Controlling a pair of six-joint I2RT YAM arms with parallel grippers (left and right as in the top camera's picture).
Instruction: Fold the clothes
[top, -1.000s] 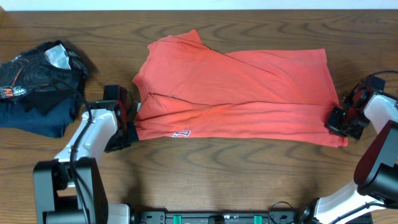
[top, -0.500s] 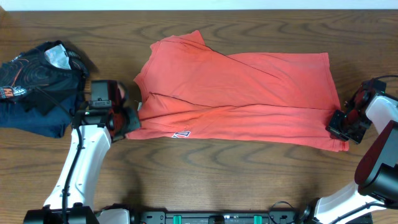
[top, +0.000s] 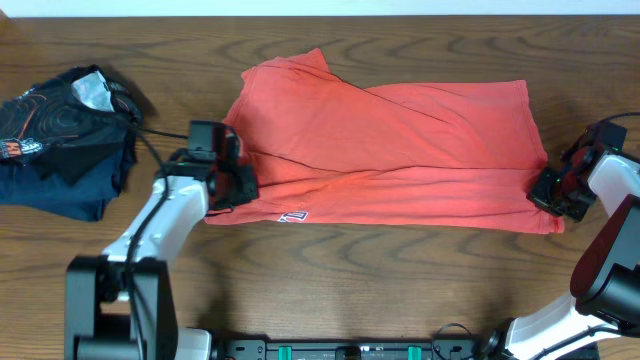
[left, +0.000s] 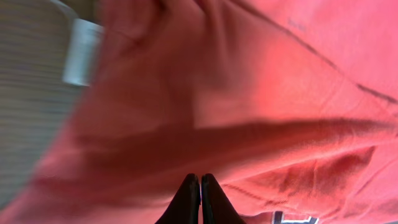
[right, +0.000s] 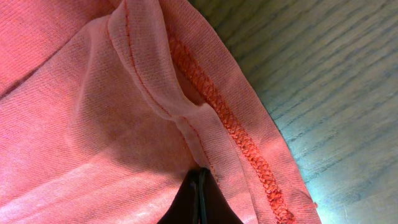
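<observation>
Even bright light, soft shadows, shirt (left: 261, 81) blurred in left wrist view, right wrist sharp

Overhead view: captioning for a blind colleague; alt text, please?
A coral-red T-shirt lies partly folded on a wooden table, one gripper pinching it: left gripper empty above it near the collar, right gripper at the hem. Dark clothes sit far left.

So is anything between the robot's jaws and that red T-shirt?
Nothing visible. Only the right jaws are shut on the coral-red cotton T-shirt itself, at a hem corner; the left are shut and empty above it, near its collar end. The dark crumpled garment lies apart.
</observation>
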